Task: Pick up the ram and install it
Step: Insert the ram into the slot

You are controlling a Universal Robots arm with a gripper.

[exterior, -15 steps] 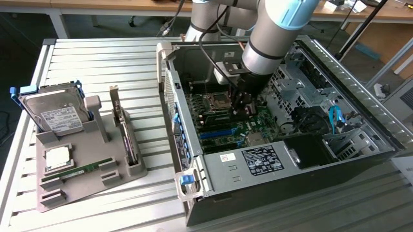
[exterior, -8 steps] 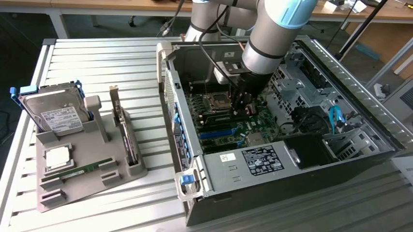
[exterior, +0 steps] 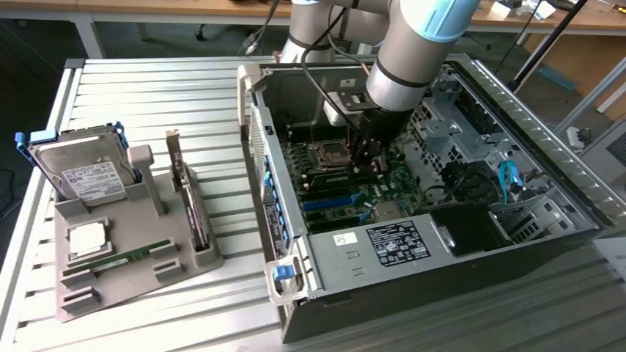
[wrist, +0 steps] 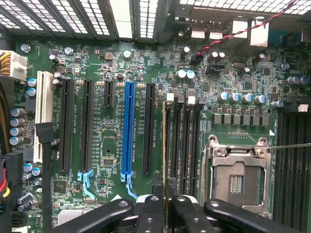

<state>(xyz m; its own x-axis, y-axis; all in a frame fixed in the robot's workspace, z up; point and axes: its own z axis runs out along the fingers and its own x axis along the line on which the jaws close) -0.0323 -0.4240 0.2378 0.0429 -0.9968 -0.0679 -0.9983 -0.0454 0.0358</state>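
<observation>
My gripper (exterior: 367,167) reaches down inside the open computer case (exterior: 440,242), over the motherboard. In the wrist view its two black fingers (wrist: 150,213) are shut on the ram (wrist: 167,187). The ram shows edge-on as a thin strip between them. It lines up with the memory slot (wrist: 169,141) nearest the long black card slots, and whether it is seated in that slot I cannot tell. A twin green ram stick (exterior: 132,257) lies on the grey holder (exterior: 117,290) outside the case, at the exterior view's left.
The grey holder also carries a silver hard drive (exterior: 83,172), an upright dark expansion card (exterior: 190,202) and a square chip (exterior: 86,238). Beside the memory slots are the metal CPU socket (wrist: 236,179) and a blue card slot (wrist: 129,126). Drive cages fill the case's right.
</observation>
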